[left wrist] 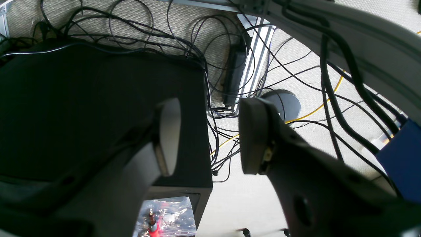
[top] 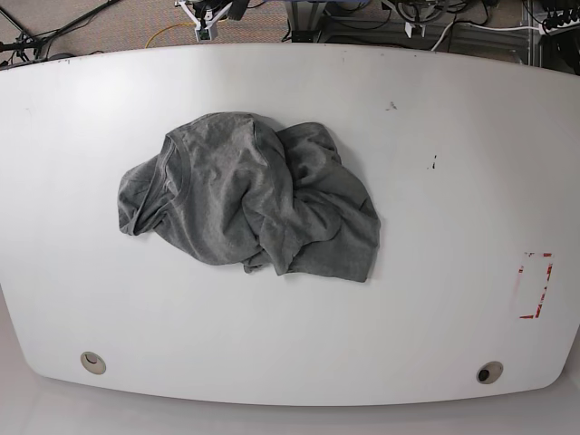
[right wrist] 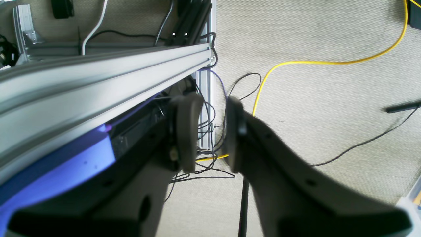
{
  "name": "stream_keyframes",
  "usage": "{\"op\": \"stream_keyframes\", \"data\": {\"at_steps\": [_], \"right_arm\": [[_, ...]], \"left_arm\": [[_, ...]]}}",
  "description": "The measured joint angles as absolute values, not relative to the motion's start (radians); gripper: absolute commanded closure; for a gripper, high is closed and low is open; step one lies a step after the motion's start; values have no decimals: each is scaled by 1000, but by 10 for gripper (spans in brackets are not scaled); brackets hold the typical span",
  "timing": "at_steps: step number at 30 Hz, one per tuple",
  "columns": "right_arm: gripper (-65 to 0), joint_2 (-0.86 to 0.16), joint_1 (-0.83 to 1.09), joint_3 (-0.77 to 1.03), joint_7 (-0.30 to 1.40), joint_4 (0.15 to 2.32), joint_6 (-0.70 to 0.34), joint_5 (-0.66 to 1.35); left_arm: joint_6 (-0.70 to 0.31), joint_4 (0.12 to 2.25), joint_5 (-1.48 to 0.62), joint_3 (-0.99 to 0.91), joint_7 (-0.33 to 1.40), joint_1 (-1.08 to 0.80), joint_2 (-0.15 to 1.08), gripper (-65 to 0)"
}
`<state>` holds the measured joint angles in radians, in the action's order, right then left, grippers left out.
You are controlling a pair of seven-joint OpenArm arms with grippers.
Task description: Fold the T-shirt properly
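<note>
Both fingers parted, empty (off-table), crumpled T-shirt (top: 249, 199) on white table (top: 435, 308).

No legible text, label or number anywhere.

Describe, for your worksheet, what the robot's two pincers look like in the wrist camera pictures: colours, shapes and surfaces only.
The left pincer has two broad, dark grey to black fingers that curve inward. One ends in a pale, flat oval pad, the other in a dull brownish pad. The right pincer looks the same: dark, matte curved fingers with rounded greyish-tan tips and small round screw holes along the bodies. No markings show.
</note>
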<state>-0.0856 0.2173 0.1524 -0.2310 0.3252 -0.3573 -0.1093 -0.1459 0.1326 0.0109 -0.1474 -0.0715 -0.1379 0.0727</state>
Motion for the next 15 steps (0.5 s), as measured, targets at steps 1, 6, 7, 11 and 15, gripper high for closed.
{"op": "stream_keyframes", "data": {"at_steps": [1, 6, 7, 11, 15], "right_arm": [[-143, -89, 223, 154, -232, 331, -355, -105], [-143, -83, 209, 149, -224, 324, -355, -120], [-143, -80, 206, 149, -226, 324, -356, -120], [-141, -78, 204, 149, -228, 326, -358, -120], [-138, -81, 206, 149, -224, 326, -357, -120]], "left_arm": [[-141, 150, 10, -147, -46, -141, 70, -261], [-143, 141, 10, -147, -75, -138, 70, -261], [-144, 141, 10, -147, -76, -136, 70, -261], [-146, 141, 10, -147, -76, -136, 70, -261], [-146, 141, 10, -147, -76, -136, 70, -261]]}}
